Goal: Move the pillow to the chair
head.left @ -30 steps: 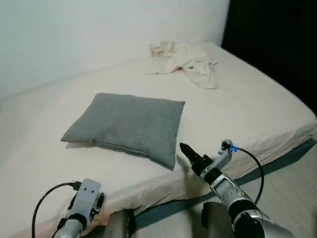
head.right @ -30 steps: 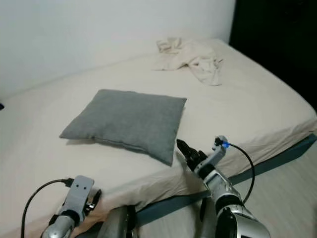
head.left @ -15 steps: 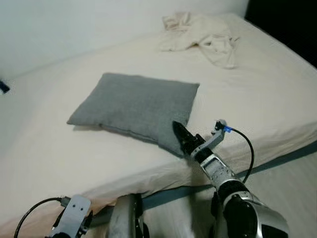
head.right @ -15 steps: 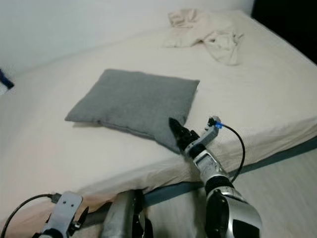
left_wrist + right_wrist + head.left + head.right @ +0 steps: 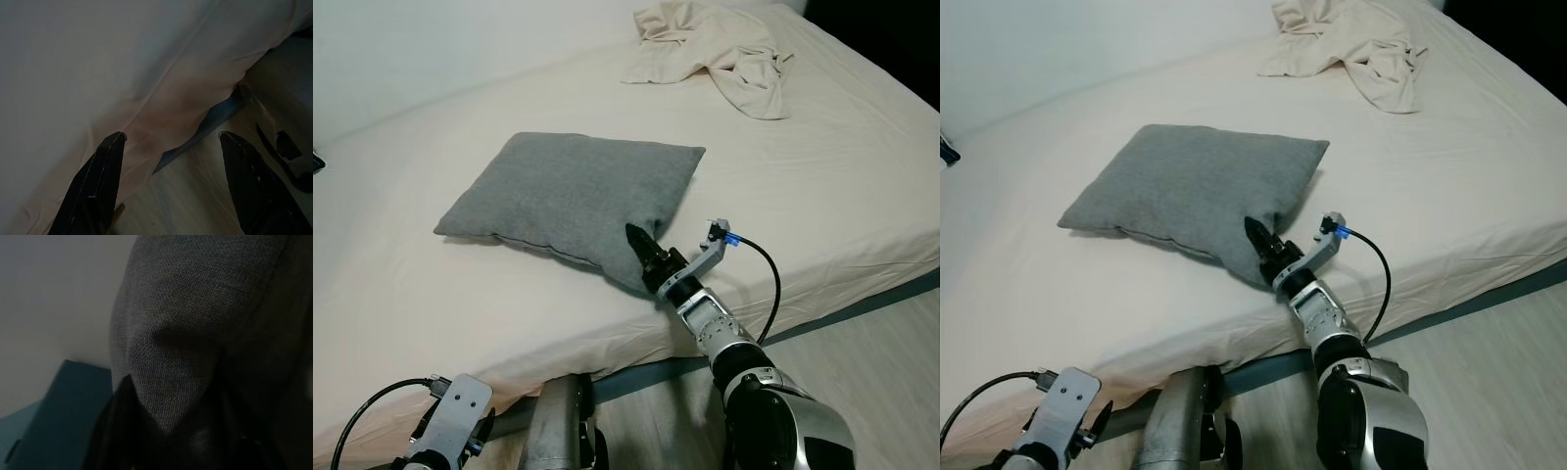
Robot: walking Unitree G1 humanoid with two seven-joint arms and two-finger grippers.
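Our right claw (image 5: pixel 636 238) is at the near corner of the grey pillow (image 5: pixel 570 207). From the right wrist we see the woven cloth bulging between the two dark fingers (image 5: pixel 122 426), which grip this corner. The pillow is flat and rectangular and lies on the cream bed (image 5: pixel 842 206). Our left claw (image 5: pixel 168 142) hangs open beside the bed edge, over the floor.

Wide bed with cream fitted sheet (image 5: pixel 822 196): grey square fabric pillow (image 5: pixel 573 206) lies flat on it, just ahead of right jaws. Crumpled cream cloth (image 5: pixel 715 49) well beyond them, far end.
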